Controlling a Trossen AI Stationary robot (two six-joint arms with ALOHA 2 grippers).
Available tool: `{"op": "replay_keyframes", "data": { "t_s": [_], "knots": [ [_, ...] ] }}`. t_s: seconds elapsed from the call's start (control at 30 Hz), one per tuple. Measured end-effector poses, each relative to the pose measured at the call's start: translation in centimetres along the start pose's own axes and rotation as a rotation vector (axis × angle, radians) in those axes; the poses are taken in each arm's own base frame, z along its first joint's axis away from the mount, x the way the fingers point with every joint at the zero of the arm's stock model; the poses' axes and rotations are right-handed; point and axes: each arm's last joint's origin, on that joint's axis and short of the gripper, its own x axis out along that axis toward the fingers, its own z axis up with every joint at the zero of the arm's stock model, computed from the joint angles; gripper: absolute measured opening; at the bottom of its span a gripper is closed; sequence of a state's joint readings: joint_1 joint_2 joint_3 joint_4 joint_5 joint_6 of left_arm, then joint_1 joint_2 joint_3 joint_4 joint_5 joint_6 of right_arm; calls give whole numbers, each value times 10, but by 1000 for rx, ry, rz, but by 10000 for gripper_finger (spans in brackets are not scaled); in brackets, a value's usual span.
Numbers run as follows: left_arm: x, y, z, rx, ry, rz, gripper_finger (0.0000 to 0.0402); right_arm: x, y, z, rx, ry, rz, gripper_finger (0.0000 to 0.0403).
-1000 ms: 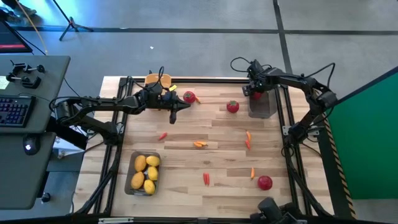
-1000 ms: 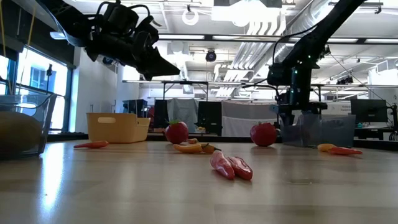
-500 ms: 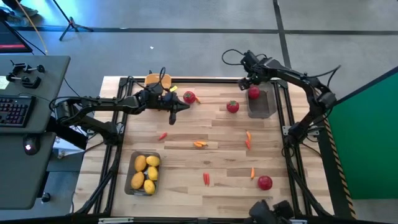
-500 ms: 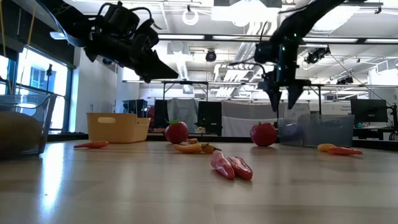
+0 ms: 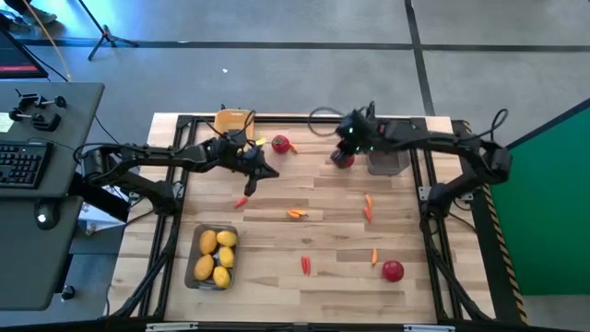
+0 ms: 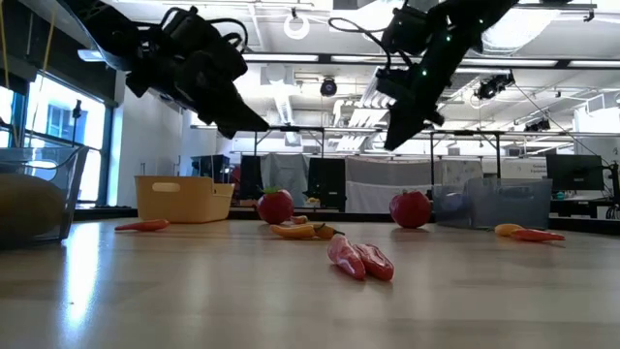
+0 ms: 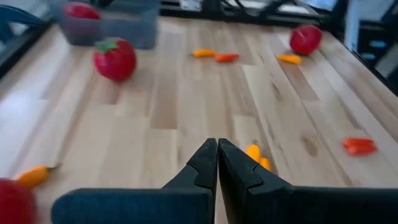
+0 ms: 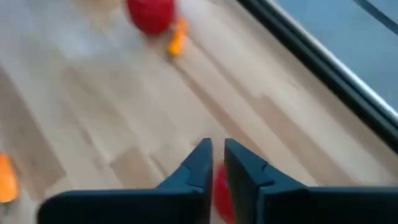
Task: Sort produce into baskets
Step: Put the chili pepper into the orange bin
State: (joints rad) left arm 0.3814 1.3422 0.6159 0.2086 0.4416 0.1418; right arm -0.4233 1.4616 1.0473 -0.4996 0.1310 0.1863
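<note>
My left gripper (image 5: 270, 173) is shut and empty above the table, near the far left; a small red pepper lies just in front of it. My right gripper (image 5: 343, 149) hangs high over a red fruit (image 6: 410, 208) that rests on the table, its fingers a narrow gap apart; the fruit shows below that gap (image 8: 221, 193). Another red fruit (image 5: 279, 144) lies by the yellow basket (image 5: 234, 119). A third (image 5: 393, 270) lies near right. One red fruit (image 7: 81, 9) sits in the far grey tray (image 5: 387, 160). Lemons fill the near grey tray (image 5: 214, 256).
Small peppers lie scattered on the wood: at the middle (image 5: 295, 214), right of middle (image 5: 367, 205), near right (image 5: 373, 256) and near the front (image 5: 305, 266). A black frame rail (image 5: 419, 175) runs along the table's edges. A desk with a keyboard (image 5: 23, 166) stands at the left.
My right gripper has risen out of the far grey tray, leaving a red fruit in it, and gone toward the table's left, over the red fruit beside the tray; its fingers have narrowed. My left gripper has shifted a little toward the near edge, still shut.
</note>
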Motion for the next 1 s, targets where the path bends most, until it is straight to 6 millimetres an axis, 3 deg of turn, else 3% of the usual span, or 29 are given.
{"op": "replay_keyframes", "data": {
  "t_s": [0.17, 0.3, 0.63, 1.0],
  "knots": [
    [7, -18, -1, 52, 34, -17, 5, 15, 32, -19, -51, -143, 156, 11],
    [16, -34, -2, 126, 60, -54, 32, 21, 46, -32, -55, -230, 229, 11],
    [51, -51, -30, 156, 173, -167, 137, 24, 53, -42, -46, -274, 256, 10],
    [85, -54, -39, 242, 228, -131, 141, 24, 54, -42, -72, -286, 249, 10]
  ]
}}
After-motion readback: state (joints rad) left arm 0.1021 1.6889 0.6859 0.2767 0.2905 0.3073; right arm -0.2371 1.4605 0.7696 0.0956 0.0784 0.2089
